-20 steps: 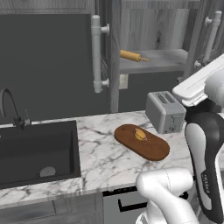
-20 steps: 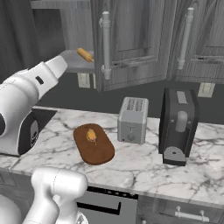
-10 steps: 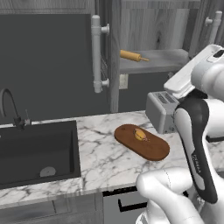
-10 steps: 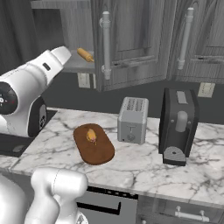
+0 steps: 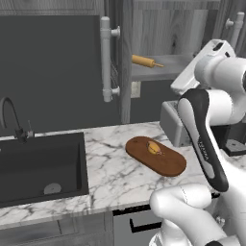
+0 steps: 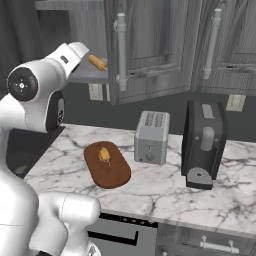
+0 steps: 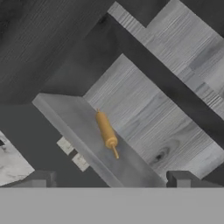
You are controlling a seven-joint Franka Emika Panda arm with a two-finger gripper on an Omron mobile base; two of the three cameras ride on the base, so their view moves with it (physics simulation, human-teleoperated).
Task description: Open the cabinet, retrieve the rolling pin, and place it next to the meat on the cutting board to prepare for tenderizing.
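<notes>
Your cabinet point(image 5: 120, 57) stands open, its door swung out edge-on toward you in the left base view, with the long pale bar handle point(image 5: 106, 60) running down it. On the bottom shelf point(image 7: 87, 131) inside lies the rolling pin point(image 5: 145, 61), flat on its side and a little back from the shelf's front edge; from the right base view you see it point(image 6: 98, 63) poking out just past the arm's upper end. Your end effector point(image 7: 111, 180) has its two dark fingertips point(image 7: 183, 178) spread wide apart with nothing between them, pointed up at the shelf, and in the hand view the rolling pin point(image 7: 106, 131) sits above the gap between the tips, clear of them and untouched. Down on the marble table point(image 5: 110, 173), the cutting board point(image 5: 156, 156) lies flat, angled, with the meat point(image 5: 153, 147) resting on the end of it farther from you. A silver toaster point(image 6: 151, 136) stands just beside the board, and a black coffee machine point(image 6: 204, 142) stands further right. The dark sink point(image 5: 38, 168) with its faucet point(image 5: 12, 120) is set into the table well to the left of the board.
</notes>
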